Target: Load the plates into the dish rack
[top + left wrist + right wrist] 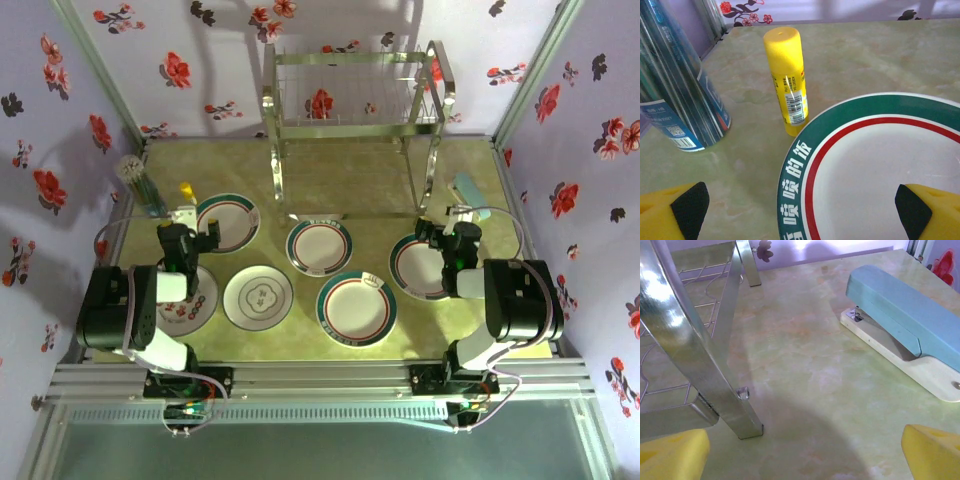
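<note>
Marbled green tabletop [865,55] — left gripper [801,209], spread wide and empty, hovers over the left rim of the far-left plate [880,165].

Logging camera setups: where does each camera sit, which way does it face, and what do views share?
Top external: above and behind the arm bases, looking down on table, plates and far dish rack; both arms show.
Left wrist: by the left gripper, low, facing a yellow glue stick, shiny cylinder, green-rimmed plate; yellow fingertips show.
Right wrist: by the right gripper, low, facing the rack's leg and a blue stapler; yellow fingertips show.
Shared: top and left wrist, the glue stick; top and right wrist, the stapler.
</note>
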`<act>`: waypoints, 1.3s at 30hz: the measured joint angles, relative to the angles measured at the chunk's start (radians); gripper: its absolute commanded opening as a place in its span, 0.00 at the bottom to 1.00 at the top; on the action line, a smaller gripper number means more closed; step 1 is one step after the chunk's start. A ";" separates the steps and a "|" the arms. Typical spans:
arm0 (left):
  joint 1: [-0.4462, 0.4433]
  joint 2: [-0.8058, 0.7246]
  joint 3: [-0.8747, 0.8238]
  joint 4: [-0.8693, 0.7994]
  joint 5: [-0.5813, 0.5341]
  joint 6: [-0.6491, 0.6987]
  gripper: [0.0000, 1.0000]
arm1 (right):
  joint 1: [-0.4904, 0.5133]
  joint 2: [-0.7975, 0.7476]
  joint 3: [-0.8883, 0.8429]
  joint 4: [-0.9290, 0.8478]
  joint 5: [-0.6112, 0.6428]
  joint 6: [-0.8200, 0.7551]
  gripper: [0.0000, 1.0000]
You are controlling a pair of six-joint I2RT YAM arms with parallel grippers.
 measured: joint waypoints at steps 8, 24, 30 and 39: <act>0.000 0.000 0.000 0.000 0.000 0.000 1.00 | 0.000 0.000 0.000 0.000 0.000 0.000 0.99; 0.000 0.000 0.000 0.000 0.000 0.000 1.00 | 0.000 0.000 0.000 0.000 0.008 0.000 0.99; 0.000 0.000 0.000 0.000 0.000 0.000 1.00 | 0.000 0.000 0.000 0.000 0.012 0.000 0.99; 0.020 -0.040 0.000 -0.053 0.006 -0.019 1.00 | 0.000 -0.004 0.003 -0.013 0.027 0.002 0.99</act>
